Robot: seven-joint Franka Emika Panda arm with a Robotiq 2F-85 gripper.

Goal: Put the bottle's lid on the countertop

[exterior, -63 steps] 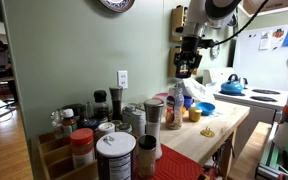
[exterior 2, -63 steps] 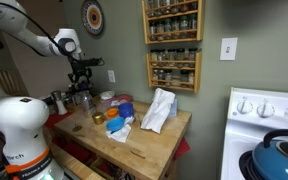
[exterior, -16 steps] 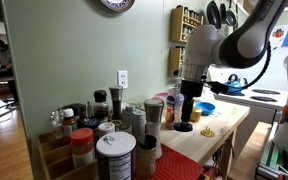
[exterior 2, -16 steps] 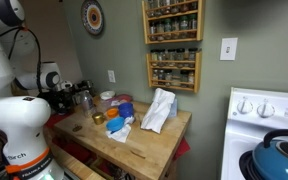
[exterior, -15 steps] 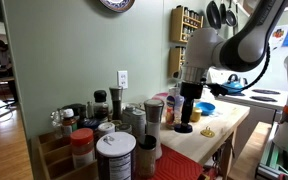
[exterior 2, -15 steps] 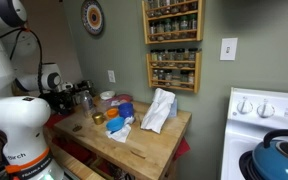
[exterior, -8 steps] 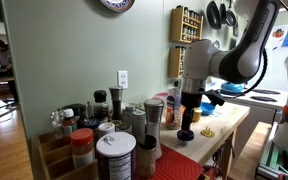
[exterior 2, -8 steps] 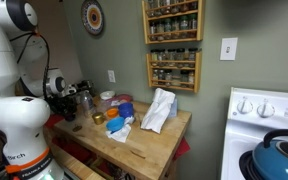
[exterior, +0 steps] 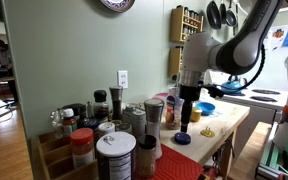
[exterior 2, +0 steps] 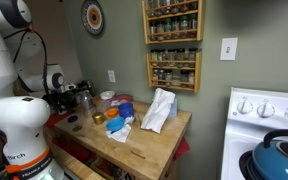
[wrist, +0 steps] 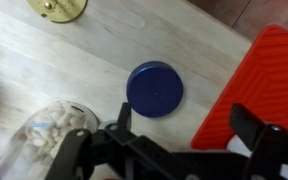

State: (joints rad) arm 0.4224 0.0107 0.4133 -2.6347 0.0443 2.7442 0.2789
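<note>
A round dark blue lid (wrist: 154,88) lies flat on the pale wooden countertop (wrist: 74,55), close to the edge of a red mat (wrist: 259,85). My gripper (wrist: 184,116) hangs just above it, open, with nothing between its black fingers (wrist: 123,114). In both exterior views the lid (exterior: 183,139) (exterior 2: 72,119) rests on the wood below the gripper (exterior: 184,120) (exterior 2: 63,104). A tall slim clear bottle (exterior: 172,107) stands just behind the gripper among the jars, without its cap as far as I can tell.
A clear jar (wrist: 44,135) with pale contents stands by the left finger. A gold disc (wrist: 56,8) lies further off. Spice jars and grinders (exterior: 114,130) crowd one end of the counter. Blue bowls (exterior 2: 124,110) and a white cloth (exterior 2: 159,110) sit mid-counter.
The jaws have opened and let go of the lid, which now lies on the countertop. The gripper has come down to just above it.
</note>
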